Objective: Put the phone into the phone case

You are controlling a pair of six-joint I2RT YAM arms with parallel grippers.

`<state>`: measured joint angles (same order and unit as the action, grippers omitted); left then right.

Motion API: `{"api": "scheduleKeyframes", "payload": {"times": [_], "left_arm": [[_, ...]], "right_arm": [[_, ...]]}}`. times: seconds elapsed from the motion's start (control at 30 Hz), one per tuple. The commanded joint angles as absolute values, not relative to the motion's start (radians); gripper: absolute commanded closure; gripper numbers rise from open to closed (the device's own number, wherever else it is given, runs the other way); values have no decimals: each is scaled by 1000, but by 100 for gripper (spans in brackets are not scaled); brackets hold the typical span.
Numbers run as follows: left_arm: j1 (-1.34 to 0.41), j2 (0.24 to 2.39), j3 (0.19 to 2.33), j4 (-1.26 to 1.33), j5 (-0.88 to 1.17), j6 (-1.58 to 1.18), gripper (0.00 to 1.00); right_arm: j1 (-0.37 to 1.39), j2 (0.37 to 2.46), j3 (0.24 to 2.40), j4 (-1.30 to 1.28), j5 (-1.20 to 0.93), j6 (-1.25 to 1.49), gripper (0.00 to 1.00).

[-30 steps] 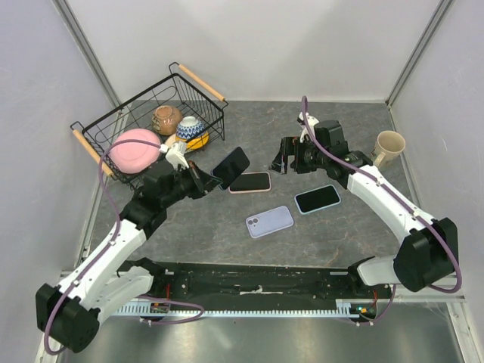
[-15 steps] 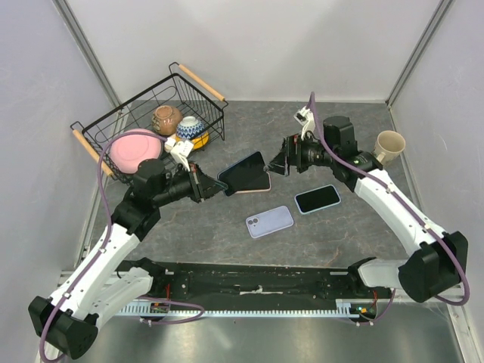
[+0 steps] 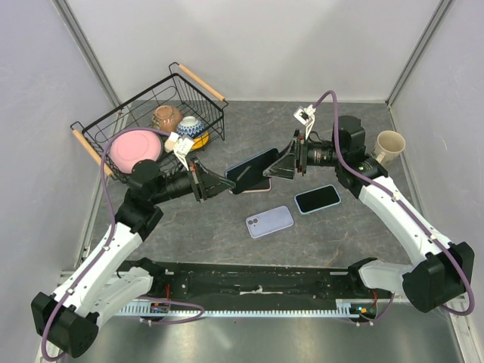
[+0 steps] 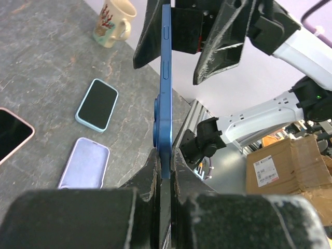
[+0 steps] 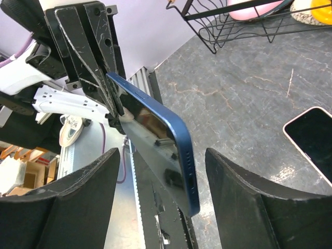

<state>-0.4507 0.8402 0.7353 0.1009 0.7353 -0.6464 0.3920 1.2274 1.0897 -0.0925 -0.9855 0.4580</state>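
My left gripper (image 3: 215, 184) is shut on one end of a dark blue phone (image 3: 251, 170) and holds it in the air above the table's middle. In the left wrist view the phone (image 4: 165, 88) stands edge-on between my fingers. My right gripper (image 3: 283, 168) is open, and its jaws straddle the phone's far end (image 5: 161, 140) without touching it. A lilac phone case (image 3: 269, 221) lies flat on the table below, also in the left wrist view (image 4: 84, 163).
A pink-edged phone (image 3: 261, 185) lies partly under the held phone. A phone in a light blue case (image 3: 318, 199) lies to the right. A wire basket (image 3: 125, 125) with bowls stands at the back left. A beige mug (image 3: 389, 145) stands at the right.
My left arm swung the blue phone rightward and laid it flatter. My right gripper turned towards it and closed in, so its open jaws now sit around the phone's far end.
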Motion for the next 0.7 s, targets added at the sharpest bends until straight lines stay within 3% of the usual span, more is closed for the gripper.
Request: {"api": "scheduleKeyframes", "payload": {"times": [0.0,0.2,0.37,0.57,0.67], "left_arm": [[-448,839,750,293,839,-696,98],[-448,844,759,291,873,-698,98],[-448,845,747,290,873,-696,98],[-448,839,746,291,862,-692,98],[-448,839,746,290,857,-687,98]], "right_arm": [[387,1189,1103,-31,-1046,466,30],[379,1178,1103,-34,-1060,479,35],[377,1175,1126,-32,-1086,489,46],[377,1158,1112,-35,-1111,497,67],[376,1149,1104,-37,-1121,502,83]]}}
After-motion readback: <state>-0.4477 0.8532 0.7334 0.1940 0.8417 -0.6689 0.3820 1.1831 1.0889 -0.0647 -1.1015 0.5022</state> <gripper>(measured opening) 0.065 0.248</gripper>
